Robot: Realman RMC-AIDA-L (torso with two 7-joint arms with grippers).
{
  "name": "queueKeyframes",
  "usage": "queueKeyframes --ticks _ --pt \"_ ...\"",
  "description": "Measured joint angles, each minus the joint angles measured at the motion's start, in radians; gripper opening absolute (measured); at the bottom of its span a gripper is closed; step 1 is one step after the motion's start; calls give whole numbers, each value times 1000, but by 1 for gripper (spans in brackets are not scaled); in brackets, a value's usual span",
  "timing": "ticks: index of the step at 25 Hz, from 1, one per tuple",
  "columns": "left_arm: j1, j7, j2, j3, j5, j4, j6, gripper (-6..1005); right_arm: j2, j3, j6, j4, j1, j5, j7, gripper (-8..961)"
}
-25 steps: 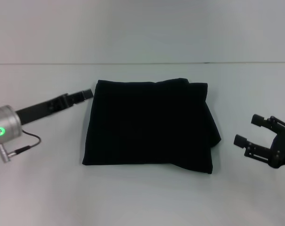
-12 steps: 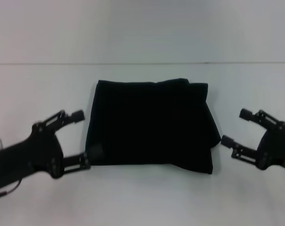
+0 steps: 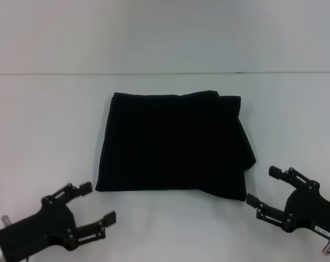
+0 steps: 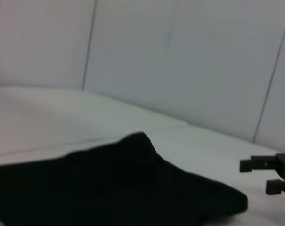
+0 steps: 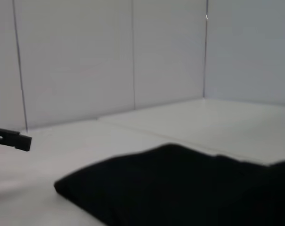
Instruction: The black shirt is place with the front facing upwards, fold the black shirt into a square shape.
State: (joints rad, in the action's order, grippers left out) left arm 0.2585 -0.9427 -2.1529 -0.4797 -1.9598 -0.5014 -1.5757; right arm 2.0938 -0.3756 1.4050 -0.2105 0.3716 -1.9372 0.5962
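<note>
The black shirt [image 3: 173, 144] lies folded into a rough square in the middle of the white table, with no print or label showing. Its right edge bulges unevenly. From the side it appears as a low dark mound in the left wrist view [image 4: 109, 186] and the right wrist view [image 5: 180, 183]. My left gripper [image 3: 98, 203] is open near the table's front left, apart from the shirt's front left corner. My right gripper [image 3: 263, 186] is open at the front right, just off the shirt's front right corner. Neither holds anything.
The white table [image 3: 45, 120] runs on past a seam [image 3: 165, 73] behind the shirt to a pale wall. The right gripper's fingers [image 4: 269, 173] show far off in the left wrist view, and the left gripper's finger [image 5: 10, 138] in the right wrist view.
Both arms have pulled back toward the front of the table. The left gripper came away from the shirt's left edge. The shirt has not moved.
</note>
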Motion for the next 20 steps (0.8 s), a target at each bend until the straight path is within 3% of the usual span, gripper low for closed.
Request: queueKeyframes --ticks 20 --pt "29 -7 12 3 -25 13 -11 940 -2 -1 28 -1 2 0 0 894"
